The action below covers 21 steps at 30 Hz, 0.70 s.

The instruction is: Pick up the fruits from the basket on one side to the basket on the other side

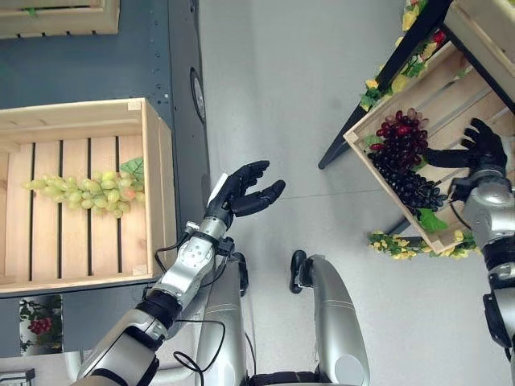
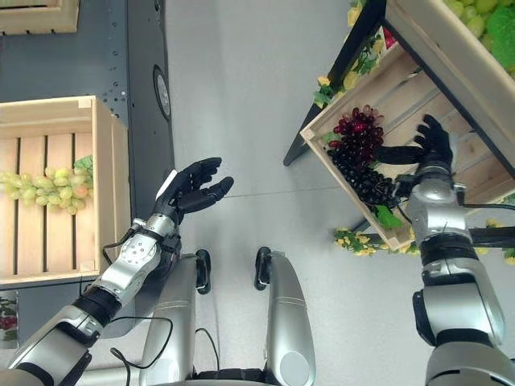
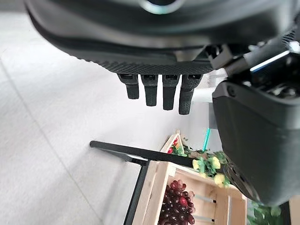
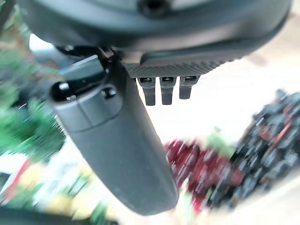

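Just beside the right hand (image 2: 434, 138), the dark red and black grape bunch (image 2: 360, 157) lies in the tilted wooden slatted crate (image 2: 342, 100). That hand hovers spread, holding nothing. Risk: on the slope, a loose pinch could tear berries off or let the bunch slide. The left hand (image 1: 245, 191) waits relaxed, empty, well away, near the flat wooden crate (image 1: 157, 185) holding green grapes (image 1: 84, 191). Whether the fingertips touch the slats is unclear.

A wooden crate (image 1: 157, 185) stood at the left with a grape bunch (image 1: 84, 191) inside. Another crate (image 2: 318, 145) stood at the right, holding a second grape bunch (image 2: 358, 157). Bare floor (image 1: 273, 96) lay between.
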Motion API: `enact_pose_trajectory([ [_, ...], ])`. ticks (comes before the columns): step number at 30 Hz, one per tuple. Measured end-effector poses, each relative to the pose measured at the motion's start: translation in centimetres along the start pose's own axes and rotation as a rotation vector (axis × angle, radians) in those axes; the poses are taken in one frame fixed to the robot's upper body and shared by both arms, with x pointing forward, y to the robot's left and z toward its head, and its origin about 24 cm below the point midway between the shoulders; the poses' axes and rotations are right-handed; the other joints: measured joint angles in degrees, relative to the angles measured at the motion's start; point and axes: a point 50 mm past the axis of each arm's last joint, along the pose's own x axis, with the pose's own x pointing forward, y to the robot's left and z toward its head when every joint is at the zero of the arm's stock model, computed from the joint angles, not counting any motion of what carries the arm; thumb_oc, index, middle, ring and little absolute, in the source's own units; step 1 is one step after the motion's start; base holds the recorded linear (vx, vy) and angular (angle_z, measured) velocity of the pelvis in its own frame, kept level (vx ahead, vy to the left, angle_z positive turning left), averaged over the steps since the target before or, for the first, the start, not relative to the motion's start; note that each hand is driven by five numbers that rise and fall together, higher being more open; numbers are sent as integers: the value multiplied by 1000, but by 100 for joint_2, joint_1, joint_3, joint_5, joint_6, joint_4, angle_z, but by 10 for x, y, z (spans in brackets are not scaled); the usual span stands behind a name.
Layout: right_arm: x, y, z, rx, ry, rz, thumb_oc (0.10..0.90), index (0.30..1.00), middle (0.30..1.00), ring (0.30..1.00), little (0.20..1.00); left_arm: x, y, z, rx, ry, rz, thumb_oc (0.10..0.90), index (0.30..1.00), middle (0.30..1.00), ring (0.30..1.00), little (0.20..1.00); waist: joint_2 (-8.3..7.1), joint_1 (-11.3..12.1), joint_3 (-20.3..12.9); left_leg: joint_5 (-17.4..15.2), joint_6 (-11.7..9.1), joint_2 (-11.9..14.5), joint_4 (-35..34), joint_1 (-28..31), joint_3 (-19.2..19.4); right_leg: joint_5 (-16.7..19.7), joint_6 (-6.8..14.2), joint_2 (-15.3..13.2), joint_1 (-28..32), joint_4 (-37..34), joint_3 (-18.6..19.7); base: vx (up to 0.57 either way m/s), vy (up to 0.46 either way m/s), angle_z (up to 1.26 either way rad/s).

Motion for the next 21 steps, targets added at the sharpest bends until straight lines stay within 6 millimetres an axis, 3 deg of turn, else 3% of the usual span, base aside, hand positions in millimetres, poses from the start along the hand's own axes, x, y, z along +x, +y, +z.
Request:
enact_pose_trajectory([
  [3,-21,37,-17,19,-32,146,800,900,900,900,900,2,0,8,37,-56,42,800,900,900,900,900,0,-7,0,9,-16,-9,-75,102,9,-52,-13,-44,90,-1,-28,12,12,8],
  [5,-41,67,-47,23,37,248,800,900,900,900,900,3,2,17,61,-119,82,800,900,900,900,900,9,2,-1,26,-42,-17,-146,205,5,-116,-48,-80,190,-5,-47,42,1,12],
  [10,-82,108,-103,99,229,317,800,900,900,900,900,3,18,27,124,-184,204,800,900,900,900,900,54,46,1,77,-121,-29,-400,526,-19,-168,-51,-155,520,-139,-171,38,-9,13],
  [11,-86,113,-107,101,244,329,800,900,900,900,900,3,23,29,157,-194,232,800,900,900,900,900,55,50,1,81,-128,-33,-429,568,-18,-174,-58,-157,558,-155,-174,33,-14,4],
  [13,-94,124,-112,127,268,351,800,900,900,900,900,-3,47,36,344,-245,345,800,900,900,900,900,106,73,1,116,-183,-54,-534,723,-27,-211,-79,-180,694,-189,-203,65,1,5],
  [15,-99,126,-115,141,267,356,800,900,900,900,900,-9,71,41,425,-267,471,800,900,900,900,900,130,94,3,131,-207,-99,-639,883,-40,-260,-91,-246,830,-202,-289,71,20,9],
  [21,-108,122,-125,109,265,368,800,900,900,900,900,-29,121,59,391,-351,857,800,900,900,900,900,351,322,2,240,-253,-225,-924,1096,-162,-350,-115,-388,1064,-300,-435,60,53,16],
])
